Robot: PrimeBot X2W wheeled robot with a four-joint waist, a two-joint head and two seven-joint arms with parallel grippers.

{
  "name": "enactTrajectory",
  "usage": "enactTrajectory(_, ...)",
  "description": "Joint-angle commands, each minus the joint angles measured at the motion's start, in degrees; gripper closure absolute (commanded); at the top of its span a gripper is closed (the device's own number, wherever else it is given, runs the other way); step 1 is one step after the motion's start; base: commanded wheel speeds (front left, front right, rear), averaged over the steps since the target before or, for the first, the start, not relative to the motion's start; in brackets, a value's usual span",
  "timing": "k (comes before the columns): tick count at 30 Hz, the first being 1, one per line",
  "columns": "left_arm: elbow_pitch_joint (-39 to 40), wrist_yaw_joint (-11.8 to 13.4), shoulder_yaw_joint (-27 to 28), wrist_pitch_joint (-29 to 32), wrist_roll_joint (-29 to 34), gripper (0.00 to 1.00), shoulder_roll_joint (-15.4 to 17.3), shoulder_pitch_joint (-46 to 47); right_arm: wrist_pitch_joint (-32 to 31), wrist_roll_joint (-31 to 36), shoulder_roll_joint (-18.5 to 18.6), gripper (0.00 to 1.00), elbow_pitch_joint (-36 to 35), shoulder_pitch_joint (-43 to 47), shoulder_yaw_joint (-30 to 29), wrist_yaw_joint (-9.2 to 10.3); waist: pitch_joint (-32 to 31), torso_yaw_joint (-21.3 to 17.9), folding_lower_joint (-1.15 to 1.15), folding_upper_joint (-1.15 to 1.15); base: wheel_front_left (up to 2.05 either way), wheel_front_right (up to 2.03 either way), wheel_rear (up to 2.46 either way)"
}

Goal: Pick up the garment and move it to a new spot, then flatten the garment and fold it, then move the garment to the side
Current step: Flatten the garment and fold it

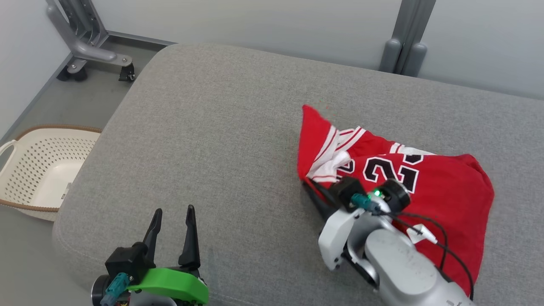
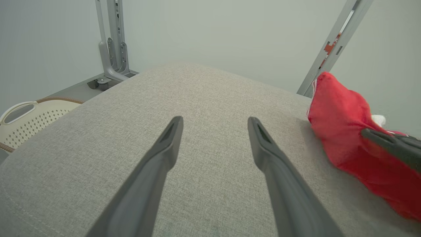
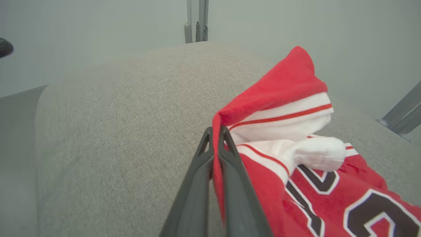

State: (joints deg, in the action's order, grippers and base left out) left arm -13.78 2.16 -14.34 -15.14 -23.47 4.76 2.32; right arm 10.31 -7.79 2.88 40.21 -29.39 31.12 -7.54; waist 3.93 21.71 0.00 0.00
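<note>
one garment (image 1: pixel 425 187): in the head view a red piece with white trim and black numerals is lying crumpled on the right half of the grey cushion (image 1: pixel 221 148), one corner peaking up toward the cushion's far edge.
right gripper (image 1: pixel 307 185), head view: it is reaching in at the garment's left border, near the cushion's middle. its own wrist is hiding how the jaws are standing.
left gripper (image 1: pixel 174 210), head view: it is sitting over the cushion's near left corner, well apart from the garment, jaws standing apart and holding nothing.
basket (image 1: pixel 42 170): a pale perforated one is sitting on the floor off the cushion's left side.
left wrist view: the two fingers (image 2: pixel 158 171) are spreading wide over bare cushion. the garment (image 2: pixel 342 131) is rising as a red hump toward the cushion's right, with a dark finger of the right gripper lying against it.
right wrist view: this is settling what the head view is leaving open. the jaws are pressing together on a thin red edge of the garment (image 3: pixel 296 98), just beside the white striped trim.
handling: the cloth is looking light, limp and slightly slick, so i am judging it will sag and trail from a single pinch.
where to hold: a doubled hem or trimmed edge is looking safest. for flattening, two well-separated corners, one per gripper, are seeming the better grip.
</note>
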Motion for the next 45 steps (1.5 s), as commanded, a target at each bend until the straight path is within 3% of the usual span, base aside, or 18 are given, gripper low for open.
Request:
enactTrajectory(1,-0.15,-0.13,0.03,0.01,0.61,0.00,0.38,-0.62,-0.29,-1.73,0.10,1.00,-0.17,1.35,2.13,0.10,0.00,0.09,0.00,0.00,0.00,0.00,0.00)
enactTrajectory(2,-0.14,-0.12,-0.05,0.02,0.61,0.00,0.39,-0.57,-0.51,-2.38,0.11,0.95,0.07,1.92,3.87,0.11,-0.03,0.15,0.00,0.00,0.00,0.00,0.00)
enactTrajectory(5,-0.09,0.02,-0.22,0.02,0.59,0.00,0.44,-0.55,-0.81,-4.73,0.09,0.51,0.55,3.07,7.39,0.10,-0.11,0.22,0.00,0.00,0.00,0.00,0.00)
enactTrajectory(6,-0.08,0.07,-0.24,0.01,0.53,0.00,0.51,-0.59,-0.86,-5.48,0.07,0.14,0.64,3.42,8.67,0.10,-0.13,0.20,0.00,0.00,0.00,0.00,0.00)
enactTrajectory(7,-0.10,0.09,-0.22,0.02,0.45,0.00,0.58,-0.64,-0.73,-6.23,0.07,0.00,0.59,3.57,9.30,0.10,-0.15,0.15,0.00,0.00,0.00,0.00,0.00)
enactTrajectory(12,-0.02,0.28,-0.18,0.02,0.11,0.00,0.73,-1.06,0.80,-9.44,0.09,0.00,-0.93,2.77,10.14,0.11,-0.43,-0.30,0.00,0.00,0.00,0.00,0.00)
enactTrajectory(21,0.19,0.31,-0.79,0.02,-0.18,0.00,0.62,-0.85,0.33,-6.03,0.00,0.00,1.24,2.23,0.06,0.10,-0.34,-0.02,0.00,0.00,0.00,0.00,0.00)
enactTrajectory(26,0.04,0.06,-0.93,0.02,-0.31,0.00,0.56,-0.05,-0.78,-5.27,0.08,0.00,3.84,1.60,-2.03,0.10,0.48,1.06,0.00,0.00,0.00,0.00,0.00)
enactTrajectory(27,0.06,0.07,-1.01,0.01,-0.29,0.00,0.49,0.16,-0.86,-5.00,0.08,0.16,4.49,1.15,-2.31,0.10,0.68,1.37,0.00,0.00,0.00,0.00,0.00)
enactTrajectory(28,0.08,0.12,-1.02,0.02,-0.28,0.00,0.43,0.26,-0.82,-5.04,0.06,0.54,5.04,0.89,-2.38,0.10,0.80,1.57,0.00,0.00,0.00,0.00,0.00)
enactTrajectory(29,0.03,0.12,-0.95,0.01,-0.33,0.00,0.42,0.37,-0.98,-5.13,0.06,0.69,5.67,0.67,-2.36,0.10,0.93,1.83,0.00,0.00,0.00,0.00,0.00)
enactTrajectory(30,-0.04,0.08,-0.89,0.02,-0.35,0.00,0.40,0.48,-1.00,-5.05,0.06,1.00,6.04,0.48,-2.14,0.10,1.04,2.02,0.00,0.00,0.00,0.00,0.00)
enactTrajectory(36,-0.21,0.12,-0.72,0.01,-0.24,0.00,0.18,0.69,1.02,-8.03,0.05,1.00,3.58,-0.14,3.82,0.10,1.09,2.80,0.00,0.00,0.00,0.00,0.00)
enactTrajectory(45,0.05,0.36,-0.29,0.02,-0.07,0.00,0.03,0.50,-0.77,-12.10,0.09,1.00,-2.82,0.43,20.54,0.10,0.83,2.05,0.00,0.00,0.00,0.00,0.00)
